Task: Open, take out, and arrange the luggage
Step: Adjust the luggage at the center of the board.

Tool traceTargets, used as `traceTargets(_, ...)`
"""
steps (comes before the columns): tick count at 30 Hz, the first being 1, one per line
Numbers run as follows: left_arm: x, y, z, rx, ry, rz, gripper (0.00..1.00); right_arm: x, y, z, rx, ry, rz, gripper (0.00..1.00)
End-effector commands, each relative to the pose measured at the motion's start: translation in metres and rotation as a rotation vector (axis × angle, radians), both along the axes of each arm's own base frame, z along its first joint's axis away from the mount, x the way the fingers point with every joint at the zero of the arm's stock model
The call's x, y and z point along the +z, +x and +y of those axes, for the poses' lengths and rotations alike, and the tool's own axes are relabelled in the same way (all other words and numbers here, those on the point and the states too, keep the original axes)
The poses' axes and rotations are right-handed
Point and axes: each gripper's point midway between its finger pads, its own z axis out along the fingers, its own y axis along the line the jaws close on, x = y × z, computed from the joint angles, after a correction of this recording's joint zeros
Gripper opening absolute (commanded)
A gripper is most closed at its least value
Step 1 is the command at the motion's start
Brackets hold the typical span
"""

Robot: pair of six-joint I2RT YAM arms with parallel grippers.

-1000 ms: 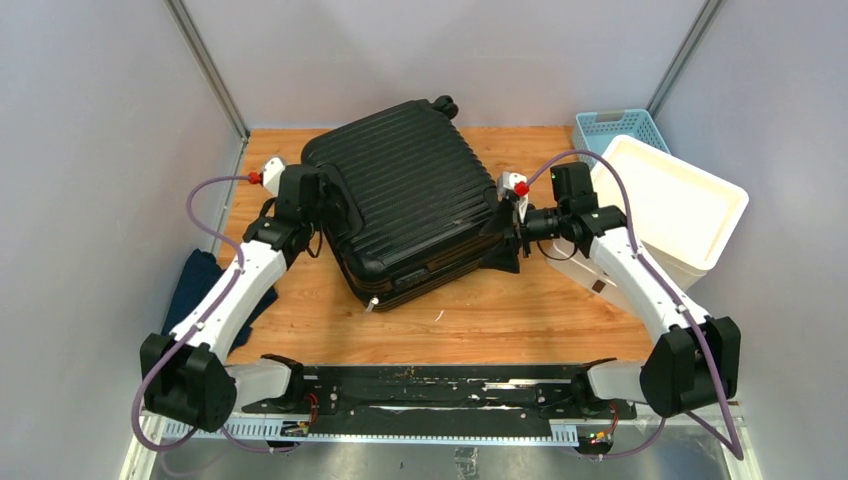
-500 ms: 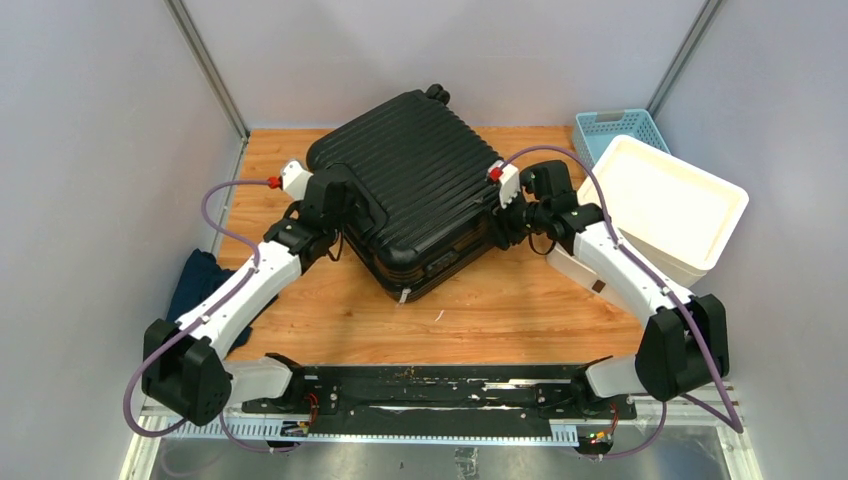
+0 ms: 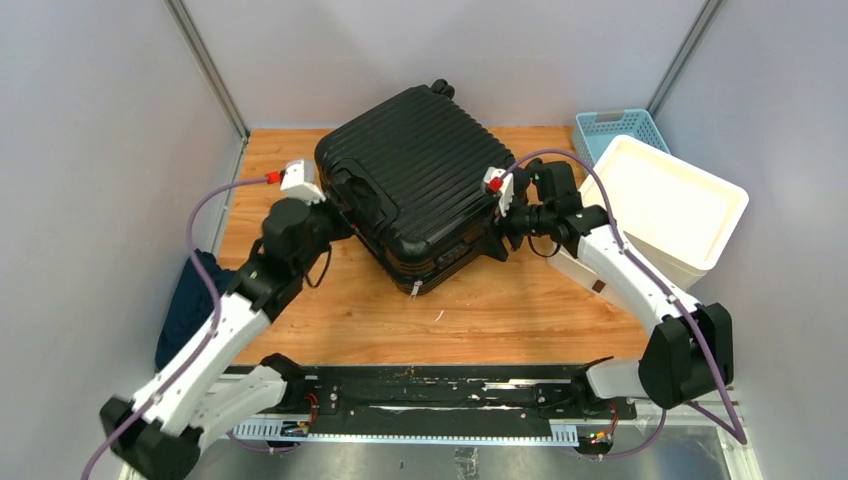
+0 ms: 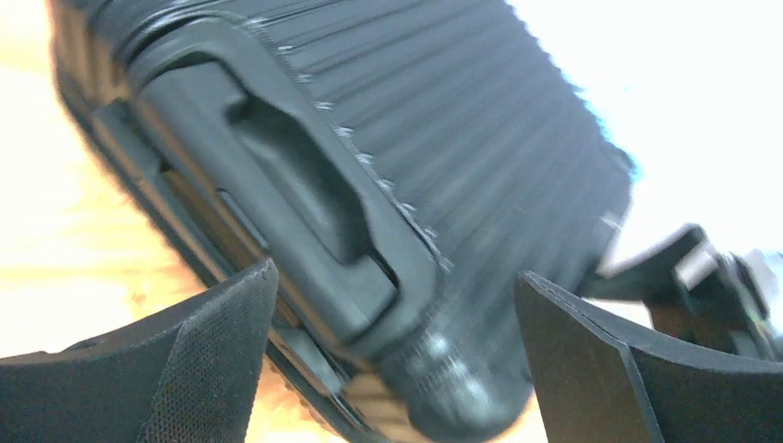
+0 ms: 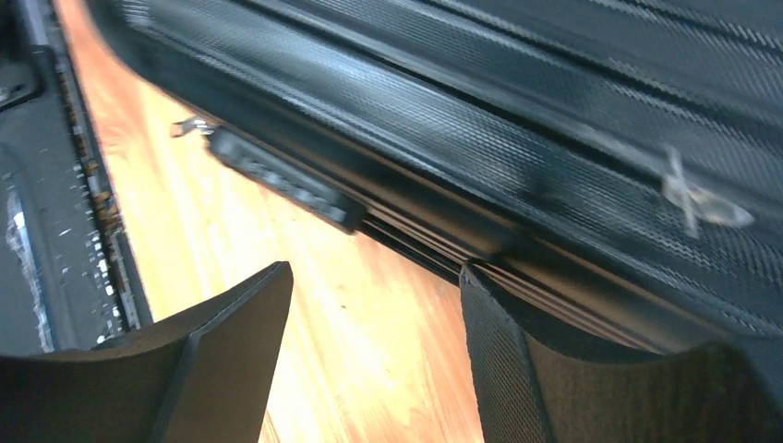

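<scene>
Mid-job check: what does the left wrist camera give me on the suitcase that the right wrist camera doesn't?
Left wrist only: the luggage's recessed carry handle, framed by the open left gripper, with the right arm beyond.
Right wrist only: the seam along the case's edge, a silver zipper pull, the black base rail, and the open right gripper low beside that edge.
Both: the black luggage on the wooden table, with nothing held.

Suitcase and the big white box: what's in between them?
The right gripper, at the suitcase's side, above the wooden table. The top view shows it.
</scene>
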Motion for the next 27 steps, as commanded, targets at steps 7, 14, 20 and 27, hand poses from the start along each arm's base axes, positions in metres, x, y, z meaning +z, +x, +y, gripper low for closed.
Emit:
traceTargets(7, -0.011, -0.130, -0.070, -0.742, -0.210, -0.234, 1.00, 0.039, -0.044, 0.022, 0.318, 0.170, -0.064, 0.71)
traceTargets(14, -0.040, -0.146, -0.074, -0.679, -0.320, -0.141, 0.94, 0.046, -0.050, 0.022, 0.341, 0.204, -0.058, 0.71)
traceTargets(20, -0.079, -0.136, -0.083, -0.563, -0.364, 0.033, 1.00, 0.049, -0.055, 0.027, 0.358, 0.216, -0.046, 0.71)
traceTargets(27, -0.113, -0.134, -0.103, -0.532, -0.217, 0.097, 1.00, 0.052, -0.056, 0.025, 0.349, 0.206, -0.057, 0.71)
